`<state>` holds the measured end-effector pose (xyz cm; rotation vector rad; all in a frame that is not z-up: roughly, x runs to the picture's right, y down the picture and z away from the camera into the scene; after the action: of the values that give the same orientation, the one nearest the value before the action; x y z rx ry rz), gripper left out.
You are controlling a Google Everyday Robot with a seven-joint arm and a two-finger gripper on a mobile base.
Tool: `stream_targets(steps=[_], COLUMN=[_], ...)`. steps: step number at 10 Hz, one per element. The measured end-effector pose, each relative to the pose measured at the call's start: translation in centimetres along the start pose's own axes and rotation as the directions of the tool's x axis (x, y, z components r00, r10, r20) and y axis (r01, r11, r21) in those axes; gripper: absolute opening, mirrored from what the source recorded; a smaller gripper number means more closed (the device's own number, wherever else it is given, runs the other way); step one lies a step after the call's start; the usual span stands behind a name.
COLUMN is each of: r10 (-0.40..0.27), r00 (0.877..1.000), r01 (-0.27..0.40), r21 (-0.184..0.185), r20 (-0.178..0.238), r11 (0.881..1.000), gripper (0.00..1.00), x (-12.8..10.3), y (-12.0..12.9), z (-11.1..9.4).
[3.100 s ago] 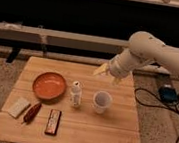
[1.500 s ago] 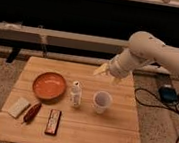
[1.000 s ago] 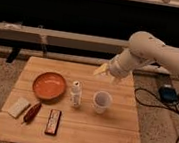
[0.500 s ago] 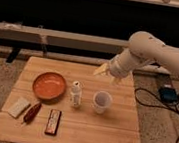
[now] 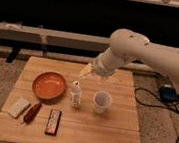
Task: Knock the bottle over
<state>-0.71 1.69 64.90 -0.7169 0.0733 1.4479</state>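
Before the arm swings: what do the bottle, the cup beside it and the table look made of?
The bottle: likely plastic, clear and see-through, with a white top and a faint printed label. The cup: probably thin plastic; its white wall looks milky, translucent. The table: wood, light tan with plank lines. The gripper hovers just behind and above the bottle, not touching it.
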Motion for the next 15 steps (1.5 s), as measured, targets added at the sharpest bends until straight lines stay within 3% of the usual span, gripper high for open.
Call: stream_targets(steps=[1,2,5,6,11,15], r10=[-0.077,-0.170,-0.305,-0.308,-0.288,-0.316], r00=[0.997,0.985,0.952,0.951,0.956,0.938], r01=[0.077,0.169,0.296,0.300,0.294,0.328], r21=[0.024,0.066,0.195,0.201,0.160,0.070], r20=[0.006,0.010,0.018,0.010,-0.060,-0.142], r11=[0.997,0.983,0.935,0.933,0.942,0.942], gripper=[0.66,0.66,0.66,0.66,0.66,0.66], x=[-0.1,-0.1,-0.6,-0.9,0.8,3.2], y=[2.2,4.2,5.3,5.4,5.8,7.8], z=[0.9,2.5,6.8,7.3,5.9,5.6])
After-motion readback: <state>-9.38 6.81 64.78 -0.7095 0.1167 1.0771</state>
